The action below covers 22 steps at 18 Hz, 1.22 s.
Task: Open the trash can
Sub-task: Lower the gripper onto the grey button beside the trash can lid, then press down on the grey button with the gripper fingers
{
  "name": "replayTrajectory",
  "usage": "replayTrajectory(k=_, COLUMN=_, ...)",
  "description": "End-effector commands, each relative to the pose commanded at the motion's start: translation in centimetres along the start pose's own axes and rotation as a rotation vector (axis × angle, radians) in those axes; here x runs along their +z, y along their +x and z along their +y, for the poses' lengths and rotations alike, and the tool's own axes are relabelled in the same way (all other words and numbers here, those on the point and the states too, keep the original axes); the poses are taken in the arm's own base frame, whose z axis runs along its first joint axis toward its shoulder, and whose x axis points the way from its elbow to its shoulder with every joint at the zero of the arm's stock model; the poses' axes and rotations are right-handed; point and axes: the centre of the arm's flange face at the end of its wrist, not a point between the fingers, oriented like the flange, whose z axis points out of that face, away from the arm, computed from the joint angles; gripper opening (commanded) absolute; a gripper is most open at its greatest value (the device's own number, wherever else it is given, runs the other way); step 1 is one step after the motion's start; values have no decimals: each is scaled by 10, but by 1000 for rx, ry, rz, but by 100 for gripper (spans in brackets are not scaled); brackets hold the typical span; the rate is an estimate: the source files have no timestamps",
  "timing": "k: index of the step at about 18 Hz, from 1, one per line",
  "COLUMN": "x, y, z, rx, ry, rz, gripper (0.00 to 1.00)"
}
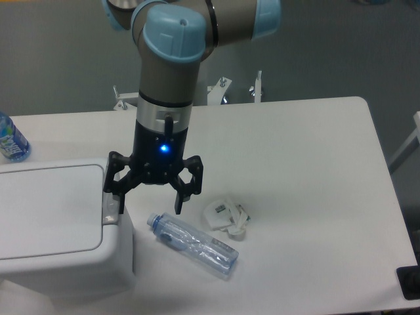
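Note:
The trash can (59,249) is a large white bin at the lower left, with its flat white lid (46,207) down. A small grey latch button (110,209) sits on its right rim. My gripper (149,209) hangs open over the bin's right edge. Its left finger (119,200) is right at the latch button; whether it touches I cannot tell. Its right finger (180,199) is over the table beside the bin. It holds nothing.
A clear plastic bottle (193,244) with a blue cap lies on the table just right of the bin. A crumpled white wrapper (225,216) lies beside it. Another bottle (12,139) stands at the far left edge. The white table (295,164) extends right.

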Motion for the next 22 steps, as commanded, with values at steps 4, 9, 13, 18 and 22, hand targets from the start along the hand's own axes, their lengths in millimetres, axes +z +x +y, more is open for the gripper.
replayTrajectory(k=4, x=6, y=-1, z=0, rx=0, ry=-9, rz=1, gripper=100)
replayTrajectory(k=9, x=10, y=-2, z=1, rx=-2, ry=-15, rz=2, gripper=100)
replayTrajectory(k=13, x=11, y=-2, z=0, rx=-2, ry=-15, rz=2, gripper=100)
replayTrajectory(k=18, x=12, y=-3, z=0, rx=-2, ry=-16, rz=2, gripper=100)
replayTrajectory(k=22, x=13, y=-3, z=0, rx=-1, ry=-18, rz=0, gripper=100)
